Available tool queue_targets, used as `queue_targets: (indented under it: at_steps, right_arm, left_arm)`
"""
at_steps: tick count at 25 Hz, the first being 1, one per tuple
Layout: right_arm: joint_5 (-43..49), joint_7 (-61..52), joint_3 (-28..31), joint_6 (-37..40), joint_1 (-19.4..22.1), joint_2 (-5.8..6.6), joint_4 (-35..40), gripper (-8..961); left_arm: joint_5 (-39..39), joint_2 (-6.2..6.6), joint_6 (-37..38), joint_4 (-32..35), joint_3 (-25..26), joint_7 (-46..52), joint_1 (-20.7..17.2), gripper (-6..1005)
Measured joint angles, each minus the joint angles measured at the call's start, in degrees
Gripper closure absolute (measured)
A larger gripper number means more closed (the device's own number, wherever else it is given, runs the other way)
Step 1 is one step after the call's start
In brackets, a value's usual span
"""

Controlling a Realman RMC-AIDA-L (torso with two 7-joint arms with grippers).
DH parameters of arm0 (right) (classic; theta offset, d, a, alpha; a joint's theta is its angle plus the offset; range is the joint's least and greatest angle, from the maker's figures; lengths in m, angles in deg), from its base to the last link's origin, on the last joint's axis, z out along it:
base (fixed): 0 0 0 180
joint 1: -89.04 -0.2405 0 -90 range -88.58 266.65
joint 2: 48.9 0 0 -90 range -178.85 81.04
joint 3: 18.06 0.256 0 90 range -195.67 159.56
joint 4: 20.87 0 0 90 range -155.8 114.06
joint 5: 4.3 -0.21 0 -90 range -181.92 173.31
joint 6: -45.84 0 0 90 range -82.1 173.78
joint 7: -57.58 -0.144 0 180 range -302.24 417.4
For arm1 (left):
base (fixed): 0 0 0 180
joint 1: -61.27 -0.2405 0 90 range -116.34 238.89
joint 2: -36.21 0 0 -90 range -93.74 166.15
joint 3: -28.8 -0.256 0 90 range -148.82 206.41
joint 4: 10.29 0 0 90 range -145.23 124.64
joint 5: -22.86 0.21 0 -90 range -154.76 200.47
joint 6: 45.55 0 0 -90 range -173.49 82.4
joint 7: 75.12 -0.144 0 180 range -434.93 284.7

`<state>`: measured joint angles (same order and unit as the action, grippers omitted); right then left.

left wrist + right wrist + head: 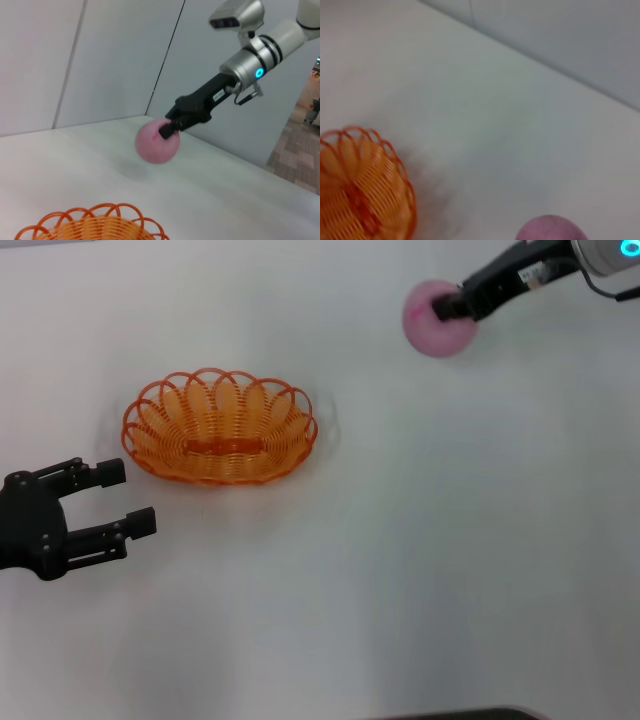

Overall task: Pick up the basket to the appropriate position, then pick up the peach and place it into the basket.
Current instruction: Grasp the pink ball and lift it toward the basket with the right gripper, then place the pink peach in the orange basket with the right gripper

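- The left gripper (112, 498) hovers low at the near left of the white table (420, 570), its fingers spread wide with nothing between them.
- The basket (220, 427) sits upright on the table just beyond and to the right of that gripper, apart from it.
- The peach (432, 322) is at the far right, well apart from the basket and lifted clear of the table.
- The right gripper (447, 308) is clamped on the peach.
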<state>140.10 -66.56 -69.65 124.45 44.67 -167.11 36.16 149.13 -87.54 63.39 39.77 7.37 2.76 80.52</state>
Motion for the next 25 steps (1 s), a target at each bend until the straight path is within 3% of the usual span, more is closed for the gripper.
queue_targets:
  at_steps: [15, 25]
  right_arm:
    - [-16.09, 1.48, -3.83, 2.99, -0.87, -1.13, 4.37, 843]
    - [-19.73, 2.32, -11.64, 2.78, -1.01, -1.46, 3.82, 842]
  left_arm:
    - [-0.42, 0.08, 1.24, 1.52, 4.26, -0.44, -1.56, 202]
    - [-0.5, -0.04, 1.56, 2.4, 4.51, -0.53, -2.58, 201]
